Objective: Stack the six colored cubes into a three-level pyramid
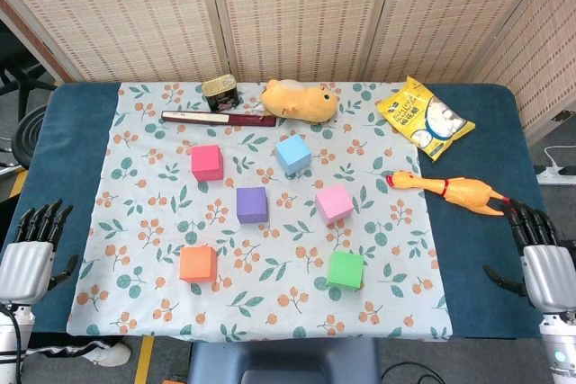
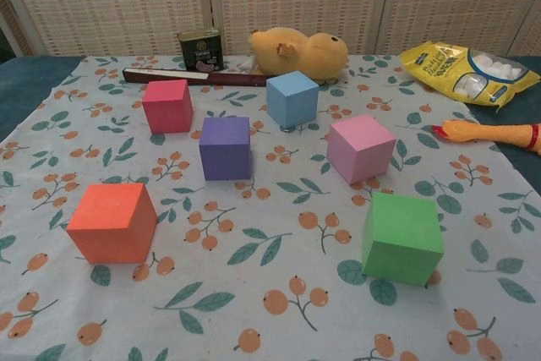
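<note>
Clearly nothing is stacked yet: our six cubes lie apart on the leaf-print cloth (image 1: 135, 249) over the bench, the red cube (image 1: 207, 162), blue cube (image 1: 293, 153), purple cube (image 1: 252, 205), pink cube (image 1: 334, 203), orange cube (image 1: 198, 263) and green cube (image 1: 346, 270). They look like light, slightly soft foam with matte faces, so we judge opposite flat sides the best hold. Our left hand (image 1: 30, 258) and right hand (image 1: 543, 263) hover above the bench edges, fingers spread, holding nothing.

Matt foam-like cubes (image 2: 225, 147); printed cloth (image 2: 279, 293); glossy plastic bag (image 1: 424, 118); plush toy (image 1: 300, 100); metal tin (image 1: 220, 93)
</note>
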{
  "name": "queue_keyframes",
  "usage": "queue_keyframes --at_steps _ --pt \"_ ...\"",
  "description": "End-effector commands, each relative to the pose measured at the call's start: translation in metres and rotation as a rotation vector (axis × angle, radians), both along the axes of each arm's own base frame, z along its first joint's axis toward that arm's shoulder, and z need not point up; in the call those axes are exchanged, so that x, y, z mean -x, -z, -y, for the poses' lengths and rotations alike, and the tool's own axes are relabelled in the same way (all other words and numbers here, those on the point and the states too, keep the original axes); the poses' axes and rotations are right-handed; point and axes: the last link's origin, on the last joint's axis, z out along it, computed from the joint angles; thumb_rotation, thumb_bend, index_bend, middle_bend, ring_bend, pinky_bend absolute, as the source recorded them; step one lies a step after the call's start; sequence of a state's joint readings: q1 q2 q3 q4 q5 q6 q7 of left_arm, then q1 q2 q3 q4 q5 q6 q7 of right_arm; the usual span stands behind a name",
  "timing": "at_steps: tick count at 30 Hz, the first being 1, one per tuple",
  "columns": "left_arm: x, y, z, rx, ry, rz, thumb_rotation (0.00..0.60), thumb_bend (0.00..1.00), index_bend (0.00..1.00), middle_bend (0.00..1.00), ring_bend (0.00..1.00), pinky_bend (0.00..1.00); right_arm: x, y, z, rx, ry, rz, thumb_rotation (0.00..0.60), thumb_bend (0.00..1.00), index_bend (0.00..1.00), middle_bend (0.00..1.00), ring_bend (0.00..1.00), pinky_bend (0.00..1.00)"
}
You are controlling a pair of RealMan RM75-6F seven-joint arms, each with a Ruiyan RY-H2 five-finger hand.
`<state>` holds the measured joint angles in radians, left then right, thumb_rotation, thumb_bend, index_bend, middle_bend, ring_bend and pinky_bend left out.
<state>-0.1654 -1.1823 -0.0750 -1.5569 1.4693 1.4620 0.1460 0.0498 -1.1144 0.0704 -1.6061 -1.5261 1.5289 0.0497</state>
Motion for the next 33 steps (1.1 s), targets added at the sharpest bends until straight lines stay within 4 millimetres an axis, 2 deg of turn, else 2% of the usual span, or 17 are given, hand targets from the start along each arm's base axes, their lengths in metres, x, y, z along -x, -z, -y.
queue_keyframes --at_steps 1,4,12,19,23,33 --pt "-0.006 -0.001 -0.008 0.014 0.038 0.012 0.600 0.36 0.00 0.00 0.00 0.05 -0.004 -0.004 0.001 -0.004 -0.022 0.019 0.600 0.00 0.00 0.01 0.00 0.05" --pt "-0.013 -0.001 -0.030 0.039 0.085 0.028 0.600 0.36 0.00 0.00 0.00 0.06 -0.008 -0.009 0.006 -0.005 -0.045 0.023 0.600 0.00 0.00 0.01 0.00 0.05" --pt "-0.041 0.001 -0.112 0.178 0.137 0.123 0.600 0.36 0.00 0.00 0.00 0.08 -0.018 -0.011 0.009 -0.035 -0.088 -0.005 0.600 0.00 0.00 0.01 0.00 0.05" --pt "-0.058 0.018 -0.188 0.257 0.092 0.105 0.600 0.36 0.00 0.01 0.00 0.10 -0.024 -0.011 0.011 -0.042 -0.098 -0.008 0.600 0.00 0.00 0.01 0.00 0.05" --pt "-0.065 0.033 -0.215 0.325 0.033 0.102 0.600 0.36 0.00 0.00 0.00 0.10 -0.024 -0.013 0.010 -0.036 -0.086 -0.010 0.600 0.00 0.00 0.01 0.00 0.05" --pt "-0.091 0.067 -0.250 0.447 -0.031 0.102 0.600 0.36 0.00 0.00 0.00 0.09 -0.024 -0.009 0.011 -0.052 -0.066 -0.008 0.600 0.00 0.00 0.01 0.00 0.05"
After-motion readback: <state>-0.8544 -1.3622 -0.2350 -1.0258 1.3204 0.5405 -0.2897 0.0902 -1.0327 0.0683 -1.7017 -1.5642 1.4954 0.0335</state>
